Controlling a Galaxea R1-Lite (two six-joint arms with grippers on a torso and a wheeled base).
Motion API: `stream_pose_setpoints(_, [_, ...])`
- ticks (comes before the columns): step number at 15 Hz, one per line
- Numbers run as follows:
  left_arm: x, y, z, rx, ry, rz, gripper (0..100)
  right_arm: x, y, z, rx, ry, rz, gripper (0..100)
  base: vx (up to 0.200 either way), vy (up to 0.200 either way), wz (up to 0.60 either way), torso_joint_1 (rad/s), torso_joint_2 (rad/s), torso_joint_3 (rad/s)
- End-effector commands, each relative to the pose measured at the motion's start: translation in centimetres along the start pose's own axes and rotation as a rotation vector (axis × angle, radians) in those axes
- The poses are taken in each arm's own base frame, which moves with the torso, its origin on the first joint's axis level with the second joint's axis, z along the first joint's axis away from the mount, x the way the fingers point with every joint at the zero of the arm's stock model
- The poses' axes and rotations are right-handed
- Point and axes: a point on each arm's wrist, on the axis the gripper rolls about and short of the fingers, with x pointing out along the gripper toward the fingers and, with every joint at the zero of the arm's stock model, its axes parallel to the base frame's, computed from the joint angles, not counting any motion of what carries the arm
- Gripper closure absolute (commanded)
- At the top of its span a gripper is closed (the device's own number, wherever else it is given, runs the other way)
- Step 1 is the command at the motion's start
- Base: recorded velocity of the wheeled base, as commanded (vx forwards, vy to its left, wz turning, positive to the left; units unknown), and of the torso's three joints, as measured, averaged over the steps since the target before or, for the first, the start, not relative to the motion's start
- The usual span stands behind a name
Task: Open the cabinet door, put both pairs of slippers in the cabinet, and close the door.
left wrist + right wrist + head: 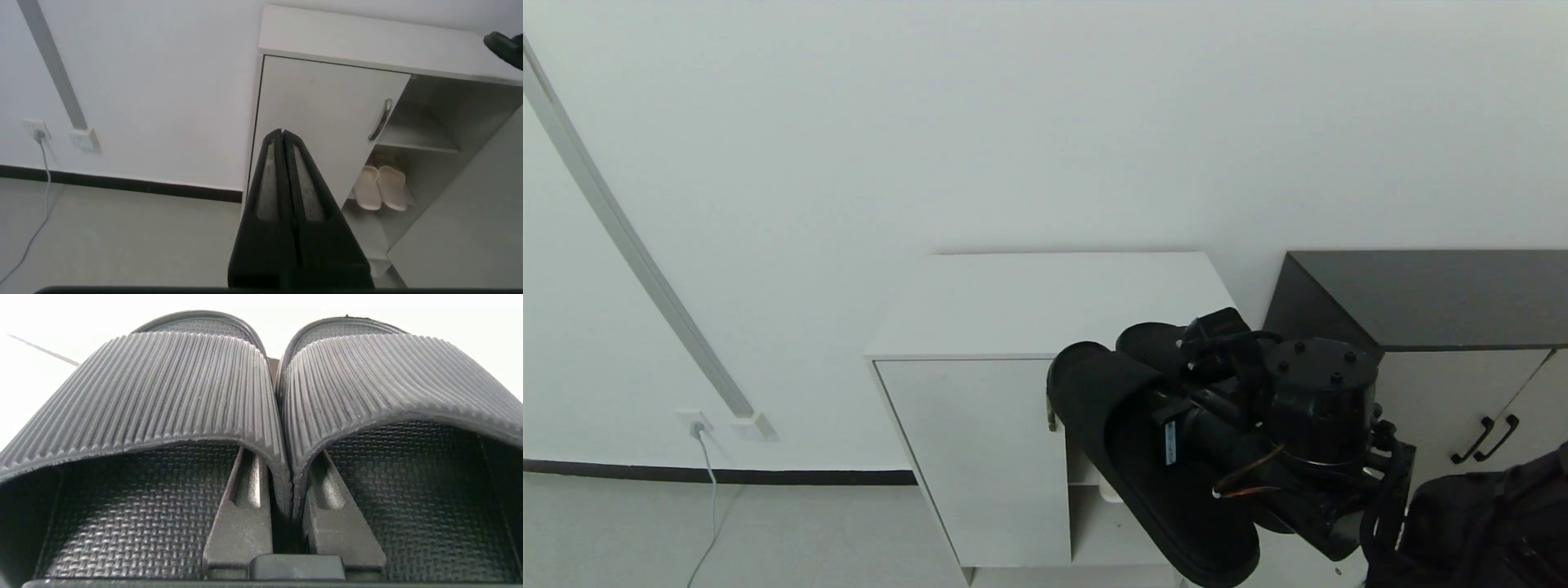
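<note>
"Black slippers (1143, 457) – where are they?"

"Clamped as a pair in your right claw (282, 469), just in front of the opened cabinet (1045, 302). White slippers (384, 186) already sit inside, beyond your clenched, empty left claw (283, 155). Still to do – stow this pair, close up."

Left pincer (283, 139) held out low, pointing forward, its two fingers pressed flat together; right arm (1319, 416) raised on the right side, wrist turned toward the left, right pincer (283, 461) clamped on the pair of black slippers (1152, 457), one finger under each strap.
</note>
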Motion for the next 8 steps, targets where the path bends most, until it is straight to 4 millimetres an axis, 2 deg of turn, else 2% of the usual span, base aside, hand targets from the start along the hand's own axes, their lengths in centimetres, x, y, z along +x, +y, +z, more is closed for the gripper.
stream_pose_setpoints(1, [0.00, 0.00, 0.00, -0.001, 0.000, 0.001, 100, -0.08, -0.35, -0.39, -0.013, 0.010, -0.009, 100, 0.000, 0.000, 0.00, 0.000, 0.00, 0.000])
stream_pose_setpoints(8, [0.00, 0.00, 0.00, -0.002, 0.000, 0.001, 100, -0.15, -0.39, -0.86, -0.018, 0.023, -0.007, 100, 0.000, 0.000, 0.00, 0.000, 0.00, 0.000])
